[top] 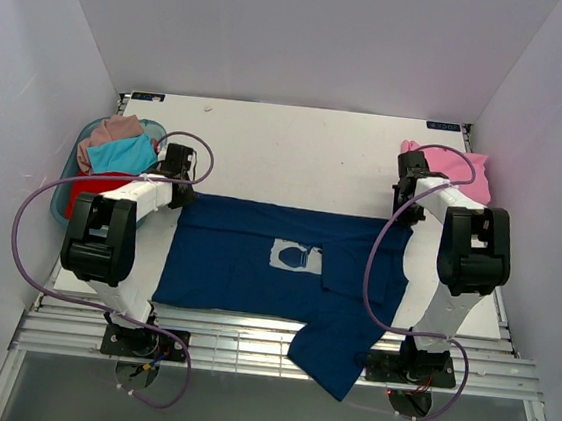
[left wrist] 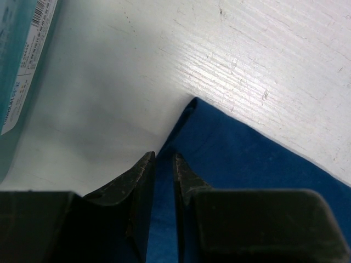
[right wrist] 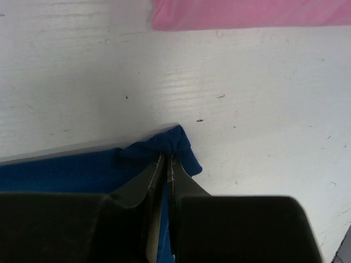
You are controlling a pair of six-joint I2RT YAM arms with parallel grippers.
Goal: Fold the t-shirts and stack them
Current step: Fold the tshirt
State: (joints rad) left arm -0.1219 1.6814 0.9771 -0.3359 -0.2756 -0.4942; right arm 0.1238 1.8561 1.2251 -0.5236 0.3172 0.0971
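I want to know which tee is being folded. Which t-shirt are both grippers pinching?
The navy cotton t-shirt with the pale chest print, spread flat mid-table. The folded pink t-shirt lies beyond the right gripper; the others sit bunched in the teal plastic basket.

two arms with white link shells and chunky black joint housings. a purple cable loops from each base up along the arm. left gripper (left wrist: 164, 170) and right gripper (right wrist: 165, 167) have matte black wedge fingers on blocky black bodies.
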